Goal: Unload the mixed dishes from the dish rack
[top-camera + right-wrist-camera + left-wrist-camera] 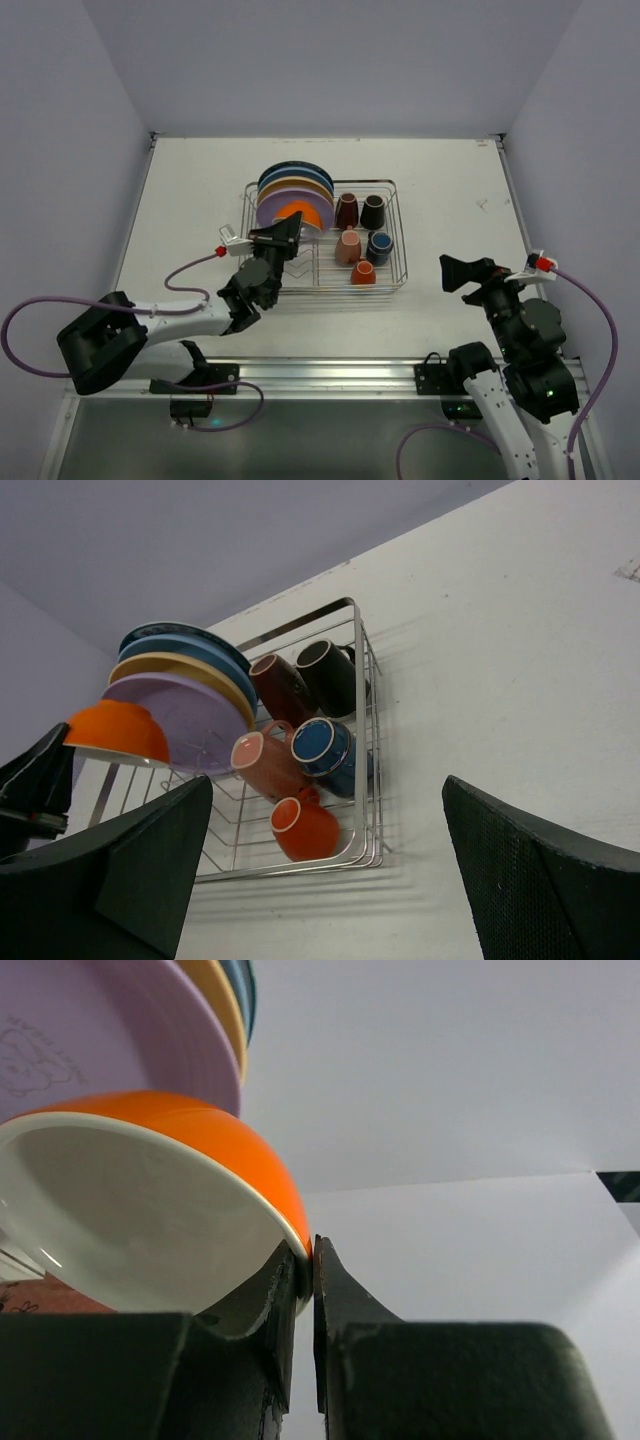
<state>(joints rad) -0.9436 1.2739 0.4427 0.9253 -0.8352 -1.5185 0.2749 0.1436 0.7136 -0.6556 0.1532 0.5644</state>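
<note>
Orange bowl, glossy white inside

**Colour key.** Silver wire dish rack on a white surface. Plates in the rack's left part, near to far: lavender plate with a faint line drawing, yellow plate, blue plate, dark teal plate. In front of them, the orange bowl, white inside. In the right part: brown cup and black cup farthest, pink cup and pale-rimmed blue cup in the middle, orange cup nearest. Left tool and right tool are black; the cables are purple.
</note>
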